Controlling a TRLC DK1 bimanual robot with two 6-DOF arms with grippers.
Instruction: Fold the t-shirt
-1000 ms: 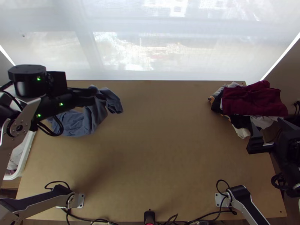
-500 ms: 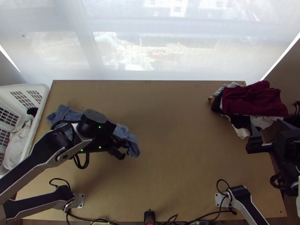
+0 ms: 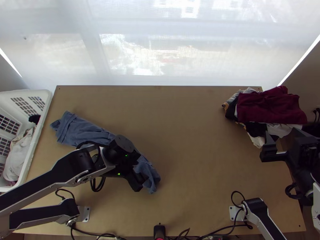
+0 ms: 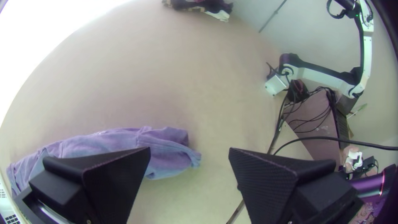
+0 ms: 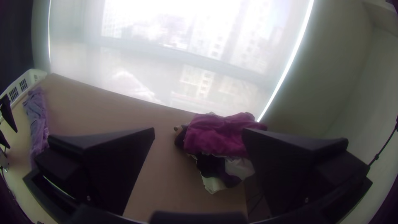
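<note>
Pale daylight comes through the blind (image 3: 132, 24) behind the light wooden table (image 3: 200, 160), with a white basket (image 3: 37, 140) standing by one side. On that side of the table I see the blue t-shirt (image 3: 86, 132), lying on a slant from near the basket towards the table's near edge. It's gathered into a long, narrow strip, creased along its length, broader and a bit rumpled by the basket, with its other end bunched.

Over that bunched end is the left gripper (image 3: 141, 174), its two fingers well apart and nothing held between them. Whether either finger touches the cloth, I can't tell. Off by the other side, the right gripper (image 3: 281, 132) is spread too, holding nothing, near a pile of clothes (image 3: 256, 128) with a dark red garment (image 3: 270, 106) on top.

From above, the arm covers part of the shirt; the left wrist view brings out the bunched end, tapering to a small crumpled tip beyond one finger. That same view gives me the right arm's mount (image 4: 276, 84) and loose cables (image 4: 315, 120), while the top view looks down into the basket, where pale cloth (image 3: 18, 156) lies. Tall buildings (image 5: 207, 37) come through faintly past the blind in the right wrist view.
</note>
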